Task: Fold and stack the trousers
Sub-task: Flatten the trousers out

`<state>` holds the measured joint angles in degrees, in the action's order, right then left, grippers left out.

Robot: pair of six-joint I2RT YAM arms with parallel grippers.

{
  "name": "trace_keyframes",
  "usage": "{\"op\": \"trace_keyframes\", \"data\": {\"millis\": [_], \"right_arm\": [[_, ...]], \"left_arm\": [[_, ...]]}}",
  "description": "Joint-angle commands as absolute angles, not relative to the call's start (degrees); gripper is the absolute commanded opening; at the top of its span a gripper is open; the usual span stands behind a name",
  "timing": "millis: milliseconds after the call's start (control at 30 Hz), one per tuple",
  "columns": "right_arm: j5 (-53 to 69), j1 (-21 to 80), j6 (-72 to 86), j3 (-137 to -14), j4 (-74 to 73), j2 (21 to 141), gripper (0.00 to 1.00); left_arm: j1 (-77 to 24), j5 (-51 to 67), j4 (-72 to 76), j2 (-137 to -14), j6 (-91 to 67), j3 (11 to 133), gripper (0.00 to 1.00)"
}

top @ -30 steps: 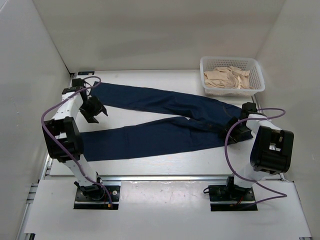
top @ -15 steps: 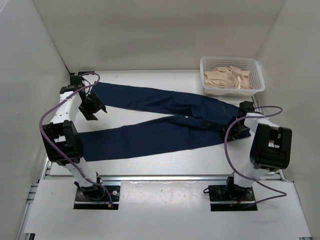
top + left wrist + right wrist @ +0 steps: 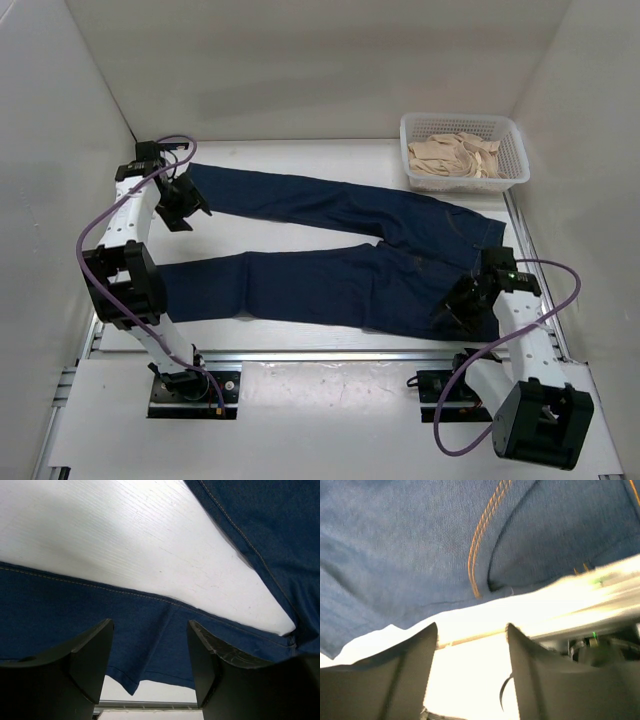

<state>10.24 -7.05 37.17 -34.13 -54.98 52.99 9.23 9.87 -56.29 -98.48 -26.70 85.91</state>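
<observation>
Jeans lie flat, waist just nearer than the basket, legs splayed away from it. My left gripper is over the gap between the legs, at the end farthest from the basket, jaws apart, empty. My right gripper is at the waist, jaws apart too. Step looks like straightening the jeans flat.

Dark navy trousers, unfolded, flat, legs spread leftward
</observation>
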Motion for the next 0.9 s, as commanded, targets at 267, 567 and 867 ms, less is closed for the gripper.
{"op": "trace_keyframes", "data": {"millis": [267,567,867], "right_arm": [[6.1,-6.8,36.1,-56.0,-51.0,66.9,0.00],[8.4,-5.0,37.2,-63.2,-40.1,86.5,0.00],[3.9,-5.5,35.0,-63.7,-37.2,99.6,0.02]], "left_arm": [[9.1,11.3,-56.2,-93.3,-26.1,75.2,0.72],[6.7,14.2,-50.6,-89.0,-31.7,56.8,0.52],[6.1,11.1,-49.3,-105.5,-32.4,68.1,0.49]]}}
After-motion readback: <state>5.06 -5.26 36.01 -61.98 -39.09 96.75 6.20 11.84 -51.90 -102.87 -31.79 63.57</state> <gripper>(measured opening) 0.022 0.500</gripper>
